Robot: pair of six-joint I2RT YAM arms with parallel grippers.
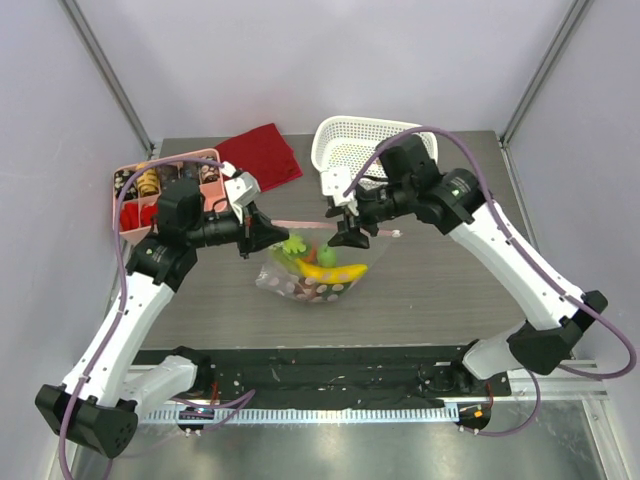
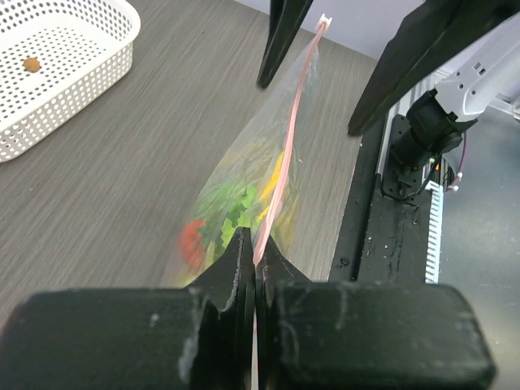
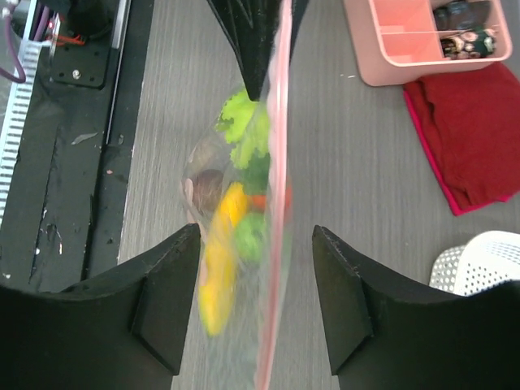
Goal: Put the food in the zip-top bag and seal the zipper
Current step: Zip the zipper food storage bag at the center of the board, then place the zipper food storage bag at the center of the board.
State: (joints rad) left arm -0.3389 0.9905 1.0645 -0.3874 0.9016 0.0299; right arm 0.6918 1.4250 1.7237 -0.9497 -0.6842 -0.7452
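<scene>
Nearest to the eye, the left gripper (image 2: pixel 254 276) has its black fingers pressed tight together, pinching one end of the zipper (image 2: pixel 288 138); that thin pale pink strip runs taut away from the pinch, up off the table (image 1: pixel 450 290), to a small white slider (image 2: pixel 323 22) at its far end. From overhead, the strip stretches almost level between the two arms; the zip-top bag (image 1: pixel 315 280) hangs below it with its bottom resting on the grey wood-grain surface, near the middle of the table.

Right gripper (image 3: pixel 256 236) stands with its fingers spread wide; the zipper passes through the gap between them, closer to one finger, touching neither as far as I can see.

Inside the clear bag lies the food: a yellow banana (image 1: pixel 332 271) along the lower side; frilly green pieces (image 3: pixel 244 122) towards the left gripper's end; a red-orange pepper (image 2: pixel 192 241) low against the plastic; a dark round piece (image 3: pixel 210 185) beside the banana. The leek I cannot pick out for certain.

Beyond the bag, a white perforated basket (image 1: pixel 340 140) sits at the far edge, with one small brown bit (image 2: pixel 31 64) in it; a red cloth (image 1: pixel 262 155) lies beside it, and a pink compartment tray (image 1: pixel 135 185) sits at the far left corner.
</scene>
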